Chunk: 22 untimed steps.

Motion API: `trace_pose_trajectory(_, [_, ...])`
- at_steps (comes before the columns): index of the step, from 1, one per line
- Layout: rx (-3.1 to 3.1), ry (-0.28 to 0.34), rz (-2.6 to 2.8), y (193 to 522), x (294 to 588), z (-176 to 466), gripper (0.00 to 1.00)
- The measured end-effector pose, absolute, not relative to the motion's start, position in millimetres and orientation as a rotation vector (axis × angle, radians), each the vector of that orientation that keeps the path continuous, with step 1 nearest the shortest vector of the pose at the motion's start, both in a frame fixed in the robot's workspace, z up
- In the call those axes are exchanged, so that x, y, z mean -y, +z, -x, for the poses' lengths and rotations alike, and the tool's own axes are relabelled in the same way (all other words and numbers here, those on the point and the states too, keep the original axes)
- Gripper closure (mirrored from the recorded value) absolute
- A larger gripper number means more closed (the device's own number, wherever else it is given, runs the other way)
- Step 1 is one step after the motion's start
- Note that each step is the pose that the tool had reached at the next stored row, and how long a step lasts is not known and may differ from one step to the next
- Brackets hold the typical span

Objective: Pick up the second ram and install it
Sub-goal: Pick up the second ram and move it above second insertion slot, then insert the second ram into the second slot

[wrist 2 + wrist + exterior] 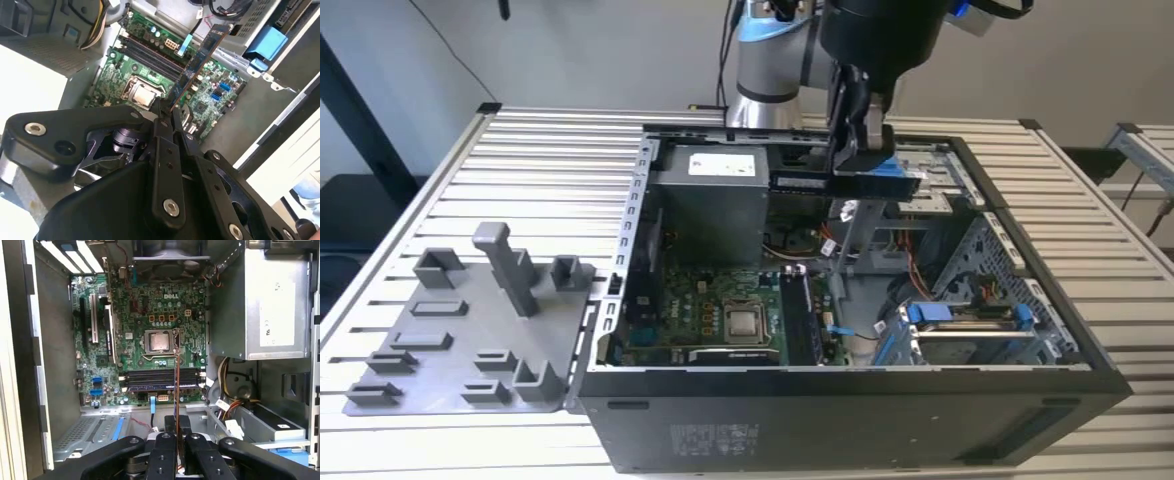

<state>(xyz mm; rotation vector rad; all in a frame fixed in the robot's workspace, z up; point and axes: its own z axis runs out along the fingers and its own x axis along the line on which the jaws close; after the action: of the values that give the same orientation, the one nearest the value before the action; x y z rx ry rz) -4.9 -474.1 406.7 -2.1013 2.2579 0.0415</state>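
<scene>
While the claw [177, 440] is clamped narrow near the middle of the second ram [177, 385], we judge the grip to be the first thing to mind. The fingers [161, 150] meet on only a short stretch of the stick, and the rest juts free to both sides, so any sideways knock would lever it in the grip. In the first wrist view we see the stick edge-on, a thin line crossing over the memory slots [160, 380], its far tip lining up with the processor [160, 341]. As far as we can tell it is apart from the board. Since that line runs across the slots and not along them, we think the step goes well only if the stick is brought parallel to a free slot, its contact edge square to it, and pressed evenly. Which slot is free we cannot tell. We would hold clear of the cables [226, 382] beside the power supply [260, 305]. All of this sits inside the open computer case [854, 420], which lies on the slatted bench [520, 160], with a grey parts holder [467, 330] just beside it.
</scene>
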Motion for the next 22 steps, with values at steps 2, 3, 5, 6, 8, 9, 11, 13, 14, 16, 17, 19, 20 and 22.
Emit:
trace_pose_trajectory(2, [-2.258,0.042,2.101,406,467,6,0.86])
trace_pose_trajectory(3, [-2.258,0.041,2.101,406,463,6,0.86])
trace_pose_trajectory(5, [-2.258,0.041,2.101,406,454,6,0.86])
trace_pose_trajectory(6, [-2.258,0.041,2.101,406,450,6,0.86])
trace_pose_trajectory(8, [-2.258,0.041,2.101,406,441,6,0.86])
trace_pose_trajectory(9, [-2.258,0.041,2.101,406,437,6,0.86])
trace_pose_trajectory(11, [-2.258,0.041,2.101,406,432,6,0.86])
trace_pose_trajectory(13, [-2.258,0.041,2.102,406,430,6,0.86])
trace_pose_trajectory(14, [-2.258,0.042,2.101,406,430,6,0.86])
trace_pose_trajectory(16, [-2.258,0.041,2.101,406,430,6,0.86])
trace_pose_trajectory(17, [-2.258,0.041,2.101,406,430,6,0.86])
trace_pose_trajectory(19, [-2.258,0.042,2.101,406,430,6,0.86])
trace_pose_trajectory(20, [-2.258,0.041,2.101,406,430,6,0.86])
trace_pose_trajectory(22, [-2.258,0.041,2.101,406,430,6,0.86])
